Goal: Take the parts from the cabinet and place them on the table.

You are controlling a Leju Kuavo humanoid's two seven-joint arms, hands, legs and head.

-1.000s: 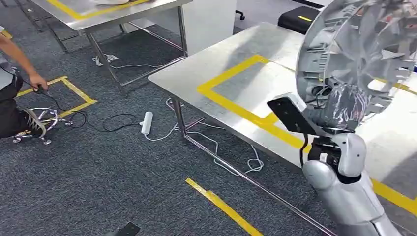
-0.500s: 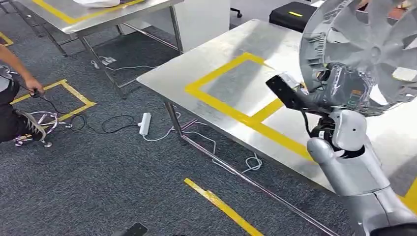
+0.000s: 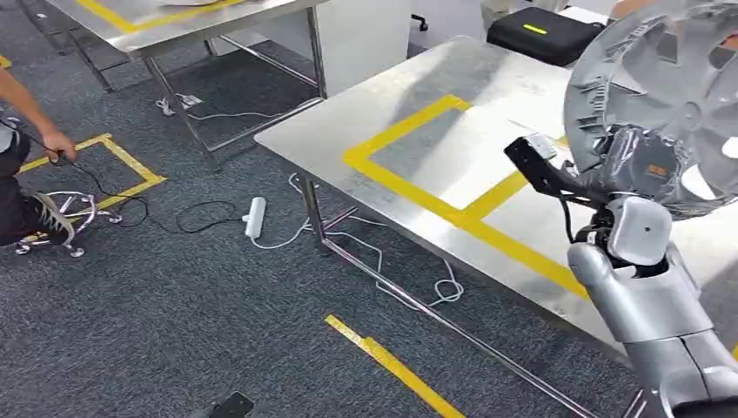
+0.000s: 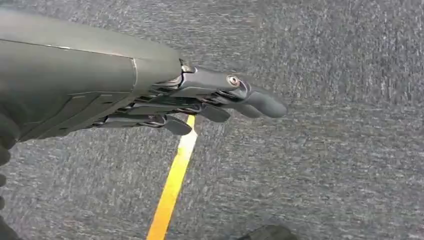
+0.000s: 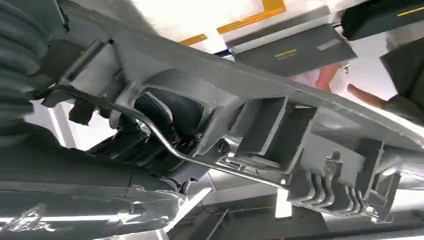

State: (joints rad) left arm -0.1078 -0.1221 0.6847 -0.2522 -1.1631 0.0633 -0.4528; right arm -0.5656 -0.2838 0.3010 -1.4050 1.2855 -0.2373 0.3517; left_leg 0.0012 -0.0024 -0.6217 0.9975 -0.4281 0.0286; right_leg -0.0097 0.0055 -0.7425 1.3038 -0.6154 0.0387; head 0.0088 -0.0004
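A large round grey plastic wheel cover is held up at the right of the head view, above the steel table with yellow tape lines. My right hand grips its lower rim. The right wrist view shows the part's ribbed grey back and a wire ring close up, with dark fingers hooked through an opening. My left hand hangs over the grey carpet with its fingers stretched out and nothing in them.
A second steel table stands at the back left. A white power strip and cables lie on the carpet by the table leg. A person sits on a wheeled chair at the left edge. A black case sits beyond the table.
The camera has barely shifted. My right hand has carried the wheel cover rightward and farther over the table.
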